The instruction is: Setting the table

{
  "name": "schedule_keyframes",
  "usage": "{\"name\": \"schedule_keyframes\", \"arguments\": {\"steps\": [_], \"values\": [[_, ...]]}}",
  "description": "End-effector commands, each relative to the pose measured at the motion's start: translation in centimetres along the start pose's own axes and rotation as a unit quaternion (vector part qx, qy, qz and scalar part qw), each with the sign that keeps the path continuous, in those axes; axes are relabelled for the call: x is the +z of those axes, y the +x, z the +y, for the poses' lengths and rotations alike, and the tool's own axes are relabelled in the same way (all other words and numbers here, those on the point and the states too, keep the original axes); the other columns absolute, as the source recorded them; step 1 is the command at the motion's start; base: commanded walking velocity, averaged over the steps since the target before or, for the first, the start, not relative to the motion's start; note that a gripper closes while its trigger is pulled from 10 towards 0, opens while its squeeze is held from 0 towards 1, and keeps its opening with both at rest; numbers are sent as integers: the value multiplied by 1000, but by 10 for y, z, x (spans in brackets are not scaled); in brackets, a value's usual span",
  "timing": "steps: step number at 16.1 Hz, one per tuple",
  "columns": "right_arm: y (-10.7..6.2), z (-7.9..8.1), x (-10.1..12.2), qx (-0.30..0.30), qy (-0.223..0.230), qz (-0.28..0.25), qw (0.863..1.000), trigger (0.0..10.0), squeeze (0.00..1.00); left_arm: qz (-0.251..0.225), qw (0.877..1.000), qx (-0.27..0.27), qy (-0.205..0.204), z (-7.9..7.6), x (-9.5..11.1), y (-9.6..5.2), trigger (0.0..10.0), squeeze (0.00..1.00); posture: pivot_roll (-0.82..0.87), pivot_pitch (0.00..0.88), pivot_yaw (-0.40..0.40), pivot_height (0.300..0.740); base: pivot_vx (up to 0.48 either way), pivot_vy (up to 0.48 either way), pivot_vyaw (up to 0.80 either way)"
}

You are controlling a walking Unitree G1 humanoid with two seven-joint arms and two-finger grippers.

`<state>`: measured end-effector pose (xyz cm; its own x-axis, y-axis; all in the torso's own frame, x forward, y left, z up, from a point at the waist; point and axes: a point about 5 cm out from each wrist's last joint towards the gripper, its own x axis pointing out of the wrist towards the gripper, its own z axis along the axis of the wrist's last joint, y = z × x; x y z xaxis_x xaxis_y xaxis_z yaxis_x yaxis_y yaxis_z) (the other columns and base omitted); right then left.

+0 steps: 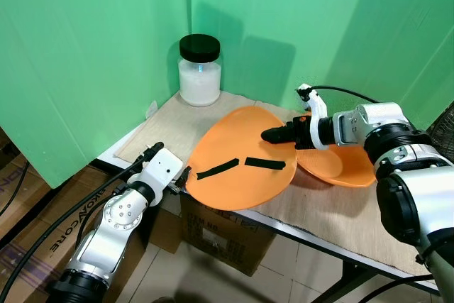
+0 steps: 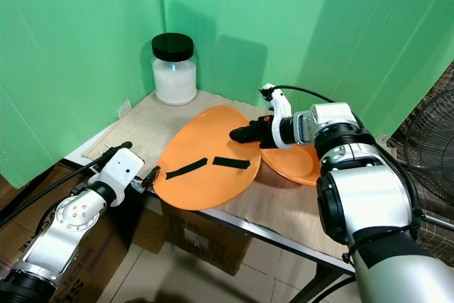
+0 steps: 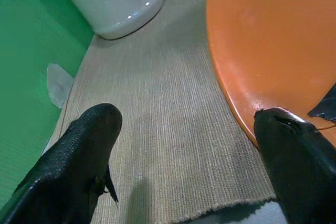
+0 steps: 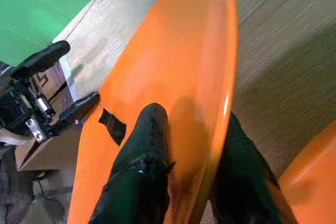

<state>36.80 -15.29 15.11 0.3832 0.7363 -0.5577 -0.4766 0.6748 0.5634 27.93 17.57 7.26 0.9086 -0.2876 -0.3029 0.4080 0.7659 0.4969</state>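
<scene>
A large orange plate (image 1: 241,154) with two black tape strips lies tilted on the beige mat (image 1: 170,122), its far right rim raised. My right gripper (image 1: 273,135) is shut on that raised rim, one finger (image 4: 147,129) on top and the other below. A second orange plate (image 1: 340,168) rests on the mat beneath and to the right of it. My left gripper (image 3: 186,119) stands open at the table's front left edge, one fingertip (image 3: 273,121) right by the large plate's near rim; whether it touches I cannot tell.
A white jar with a black lid (image 1: 199,69) stands at the back left corner against the green backdrop. A cardboard box (image 1: 227,239) sits under the table. A fan (image 2: 425,154) stands off to the right.
</scene>
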Motion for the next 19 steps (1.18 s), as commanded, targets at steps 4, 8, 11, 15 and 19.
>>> {"name": "schedule_keyframes", "arguments": {"steps": [4,8,11,15,19], "values": [[-1,3,4,13,17,-15,1000,0,0,82,996,-23,6,-11,-33,-6,10000,0,35,0,-84,740,0,0,0],[-2,3,4,14,21,-19,1000,0,0,74,997,-10,6,-6,-29,-4,10000,0,38,0,-82,740,0,0,0],[-6,3,8,25,47,-47,997,0,0,-6,997,62,-37,20,-6,-2,10000,0,41,0,-78,740,0,0,0],[-19,3,18,49,80,-95,991,0,0,-193,960,73,-191,67,53,-14,10000,992,46,0,-70,740,0,0,0],[-43,3,34,67,99,-158,980,0,0,-247,948,77,-186,77,82,-17,10000,863,51,0,-61,740,0,0,0]]}}
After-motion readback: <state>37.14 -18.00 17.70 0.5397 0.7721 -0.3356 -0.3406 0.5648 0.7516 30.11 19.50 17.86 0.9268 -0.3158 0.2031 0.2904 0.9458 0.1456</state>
